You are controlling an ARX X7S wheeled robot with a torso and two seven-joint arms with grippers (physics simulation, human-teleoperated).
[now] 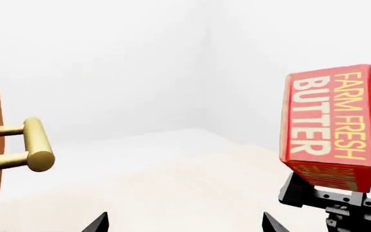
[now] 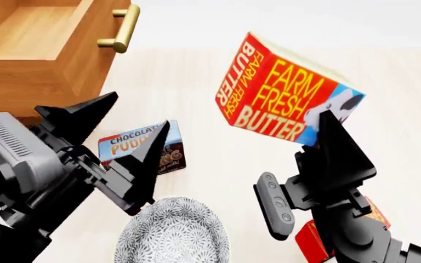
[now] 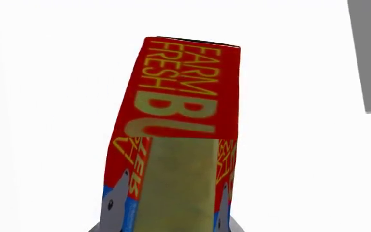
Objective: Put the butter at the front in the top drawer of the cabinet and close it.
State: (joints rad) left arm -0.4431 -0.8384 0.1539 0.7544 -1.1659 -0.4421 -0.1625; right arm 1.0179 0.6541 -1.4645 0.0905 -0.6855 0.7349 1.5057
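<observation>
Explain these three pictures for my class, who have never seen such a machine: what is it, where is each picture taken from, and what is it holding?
It is a simulated two-armed robot. One picture looks down from its head; the others come from cameras near each wrist. The right pincer holds a butter carton in the air. The left pincer is open and empty. On the floor lie a chocolate pudding box, a patterned bowl and a second butter carton. The wooden cabinet's top drawer stands open, with its brass handle.

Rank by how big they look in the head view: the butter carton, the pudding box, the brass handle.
1. Red-yellow "FARM FRESH BUTTER" carton, held up nearer the camera, so its lead is unsure.
2. Brown-blue pudding box, partly hidden.
3. Brass bar handle.
</observation>
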